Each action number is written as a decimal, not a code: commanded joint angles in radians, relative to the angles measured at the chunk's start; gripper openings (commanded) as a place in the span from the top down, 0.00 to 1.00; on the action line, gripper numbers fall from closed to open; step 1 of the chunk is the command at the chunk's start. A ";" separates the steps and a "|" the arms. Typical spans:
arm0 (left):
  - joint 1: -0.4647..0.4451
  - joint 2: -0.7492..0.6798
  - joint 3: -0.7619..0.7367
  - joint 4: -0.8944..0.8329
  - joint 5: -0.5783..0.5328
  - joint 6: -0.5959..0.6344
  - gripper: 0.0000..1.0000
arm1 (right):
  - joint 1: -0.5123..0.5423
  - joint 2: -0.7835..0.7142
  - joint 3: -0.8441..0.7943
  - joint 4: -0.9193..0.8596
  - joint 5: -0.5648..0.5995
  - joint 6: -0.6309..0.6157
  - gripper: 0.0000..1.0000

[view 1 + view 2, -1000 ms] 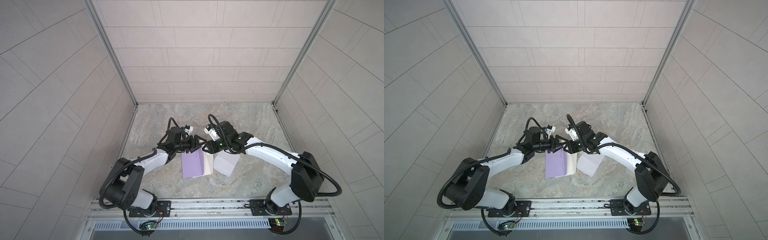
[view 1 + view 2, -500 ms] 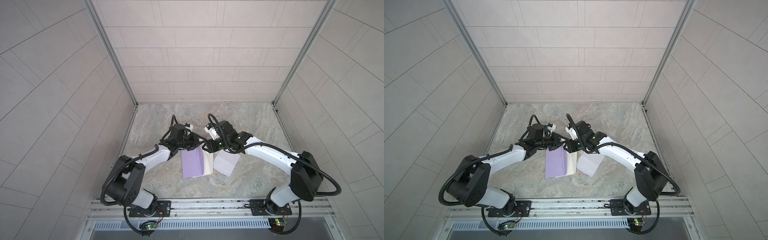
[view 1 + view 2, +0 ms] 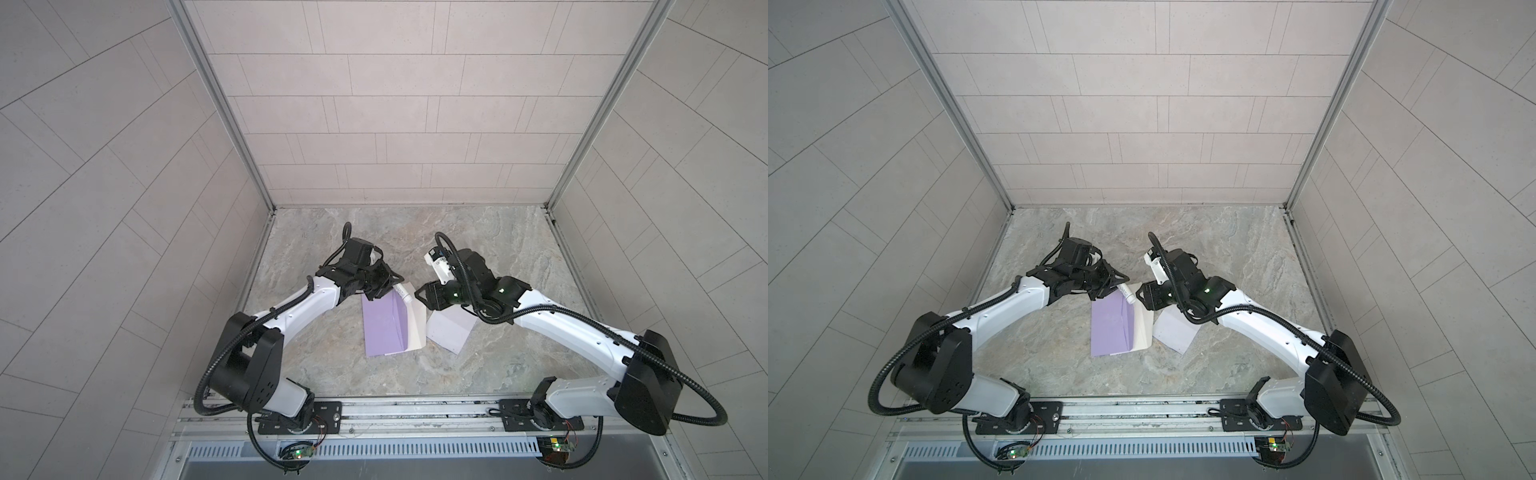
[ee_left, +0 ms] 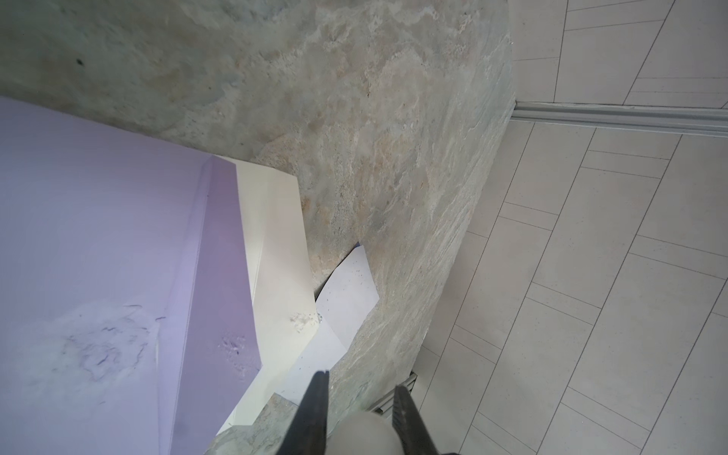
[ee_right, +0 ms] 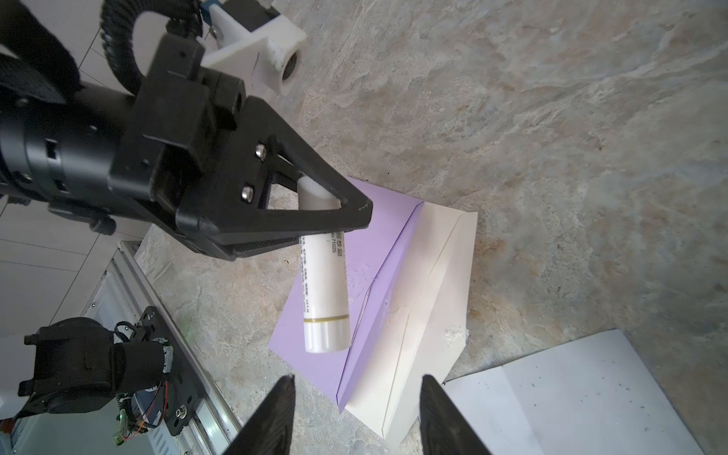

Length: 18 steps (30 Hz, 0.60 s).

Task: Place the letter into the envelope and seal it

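Note:
The purple envelope (image 3: 382,328) (image 3: 1111,328) lies on the stone table with its cream flap (image 5: 429,295) folded open to the right. A white letter (image 3: 451,332) (image 5: 591,394) lies flat beside it, one corner under the flap's edge. My left gripper (image 3: 384,286) (image 5: 352,220) hangs over the envelope's far end, shut on a white glue stick (image 5: 325,291) (image 3: 1128,294) whose cap points down at the purple paper. In the left wrist view the stick's other end (image 4: 362,433) sits between the fingers of the left gripper (image 4: 360,388). The right gripper (image 5: 359,384) (image 3: 422,297) is open and empty, just right of the stick.
Tiled walls close in the stone table (image 3: 478,249) at the back and both sides. A metal rail (image 3: 395,411) with both arm bases runs along the front edge. The two grippers are close together above the envelope's far end.
My left gripper has shut on the glue stick and its wrist has turned a little. The right gripper has opened and let go of the stick. Envelope and letter have stayed put.

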 commanded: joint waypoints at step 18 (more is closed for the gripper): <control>-0.035 -0.026 0.023 0.017 -0.001 -0.084 1.00 | 0.063 0.078 -0.007 0.111 -0.032 0.050 0.67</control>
